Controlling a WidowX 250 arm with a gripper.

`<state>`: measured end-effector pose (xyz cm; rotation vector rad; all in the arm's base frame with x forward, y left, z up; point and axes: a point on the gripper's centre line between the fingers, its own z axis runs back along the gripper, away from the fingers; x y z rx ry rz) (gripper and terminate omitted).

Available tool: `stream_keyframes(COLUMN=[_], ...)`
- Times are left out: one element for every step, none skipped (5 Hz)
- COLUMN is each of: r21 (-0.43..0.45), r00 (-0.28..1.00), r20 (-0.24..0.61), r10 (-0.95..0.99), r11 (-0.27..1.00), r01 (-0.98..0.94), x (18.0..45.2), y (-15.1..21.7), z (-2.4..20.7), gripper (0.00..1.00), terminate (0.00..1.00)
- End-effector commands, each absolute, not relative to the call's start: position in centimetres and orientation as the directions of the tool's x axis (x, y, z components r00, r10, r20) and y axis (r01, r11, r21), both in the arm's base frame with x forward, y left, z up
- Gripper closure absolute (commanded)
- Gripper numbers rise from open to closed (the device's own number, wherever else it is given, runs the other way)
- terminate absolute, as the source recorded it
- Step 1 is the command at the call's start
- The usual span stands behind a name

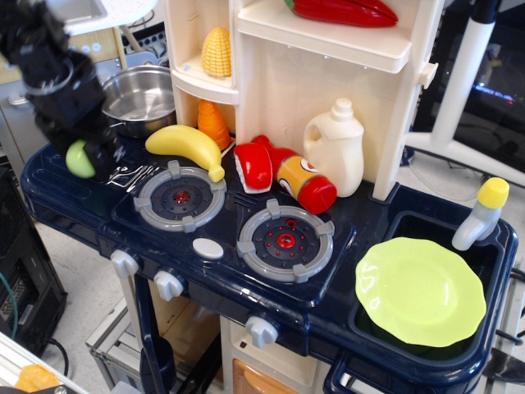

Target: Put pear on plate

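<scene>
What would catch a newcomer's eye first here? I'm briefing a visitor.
The black gripper at far left, closed around the small green pear above the stove's corner. Next, the lime-green plate lying in the sink at lower right, and the yellow banana beside the steel pot.

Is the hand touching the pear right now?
Touching. The only camera view shows the hand closed around the pear, its dark fingers overlapping the fruit's right side with no gap visible.
</scene>
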<state>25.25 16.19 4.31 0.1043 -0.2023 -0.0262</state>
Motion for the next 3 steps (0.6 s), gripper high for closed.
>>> stream_keyframes(r21=[0.176, 0.128, 0.076], r00=[0.976, 0.977, 0.974], r20=[0.205, 0.151, 0.14], r10=[0.067, 0.151, 0.177], r11=[0.979, 0.977, 0.979], r01=[-0.104, -0.171, -0.189], x=[26.1, 27.3, 28.7], y=[7.7, 2.9, -1.9], z=[10.2, 12.0, 12.5], gripper=[1.0, 1.0, 1.0], terminate=[0.0, 0.0, 0.0])
